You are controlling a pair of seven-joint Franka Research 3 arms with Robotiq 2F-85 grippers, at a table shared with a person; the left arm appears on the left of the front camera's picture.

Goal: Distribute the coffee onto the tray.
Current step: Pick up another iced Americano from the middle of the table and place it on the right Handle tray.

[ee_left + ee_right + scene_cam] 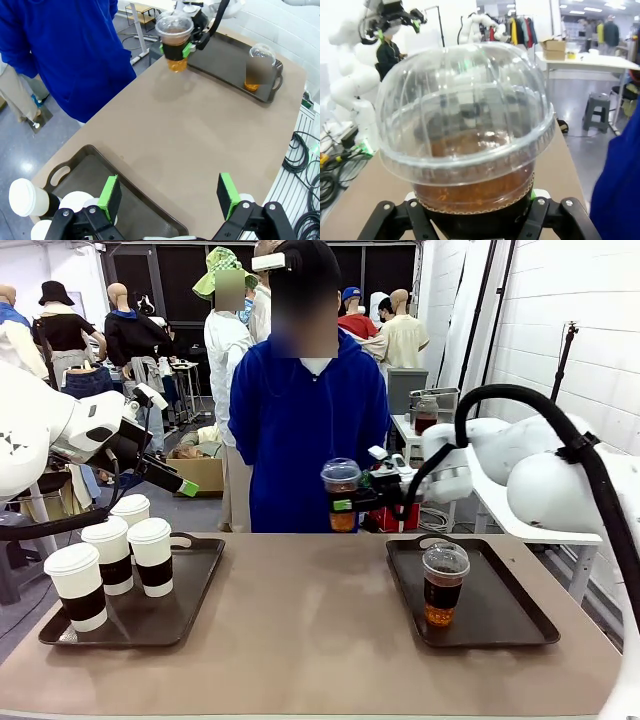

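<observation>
Four white paper cups with lids and dark sleeves [108, 555] stand on the left tray [195, 585], also seen low in the left wrist view as white cups [24, 197] on that tray [90, 162]. One clear domed cup of brown drink [443, 585] stands on the right tray [505, 605]. My right gripper [345, 505] is shut on a second clear cup [341, 478], held in the air over the table's far edge between the trays; its dome [465, 115] is close up above the right gripper [477, 222]. My left gripper [180, 481] hangs open and empty above the left tray, pads [110, 196] wide apart.
A person in a blue top [305, 430] stands at the far side of the table, just behind the held cup. The brown tabletop [300, 630] stretches between the two trays. From the left wrist, the held cup [175, 40] and the right tray [225, 52] lie far off.
</observation>
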